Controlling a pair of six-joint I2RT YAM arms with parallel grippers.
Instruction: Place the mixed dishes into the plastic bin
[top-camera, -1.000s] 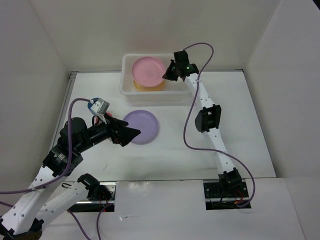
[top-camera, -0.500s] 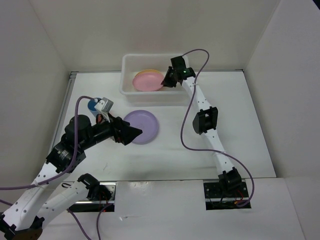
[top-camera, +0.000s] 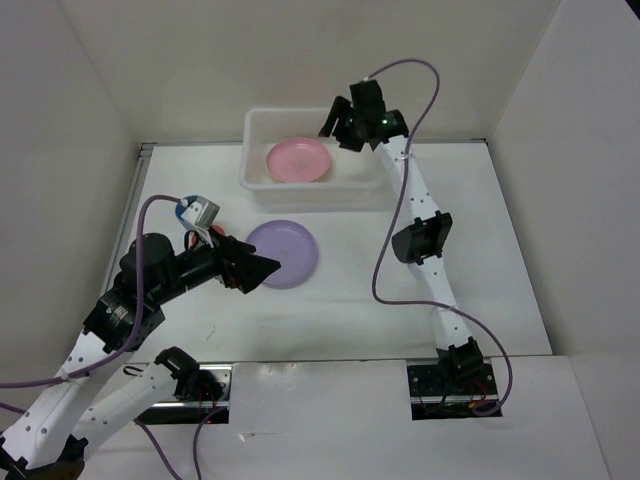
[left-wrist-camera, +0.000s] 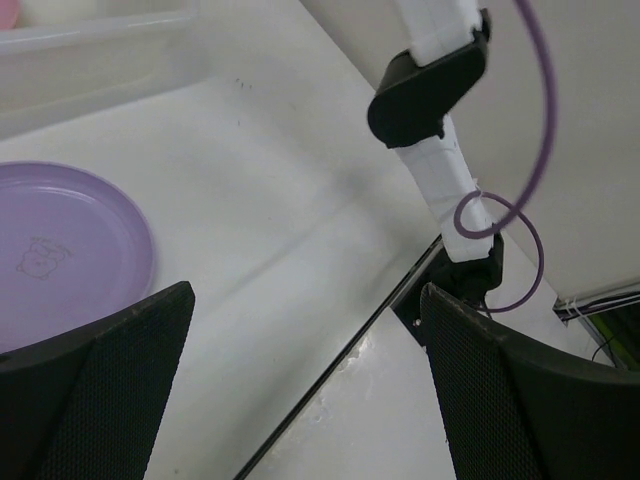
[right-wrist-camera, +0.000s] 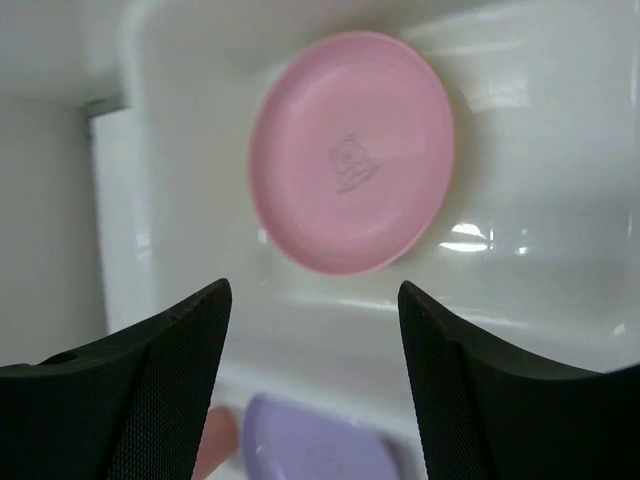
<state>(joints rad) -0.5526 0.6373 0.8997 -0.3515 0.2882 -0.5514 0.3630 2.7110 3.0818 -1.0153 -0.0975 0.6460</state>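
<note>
Pink plate (right-wrist-camera: 350, 150) lies flat on a yellow plate in the bin (top-camera: 310, 192), left half, which leaves room beside and on top for more.

Right gripper (right-wrist-camera: 310, 300) hangs above the bin, clear of the plate, jaws apart and empty. I judge that plate delivered.

Purple plate (top-camera: 285, 252) is flat on the table just in front of the bin. Left gripper (left-wrist-camera: 305, 300) sits high at its near-left edge, jaws fully spread and empty, likely lined up to take the rim.

Blue cup (top-camera: 185, 210) stands front-left of the bin, outside it.
</note>
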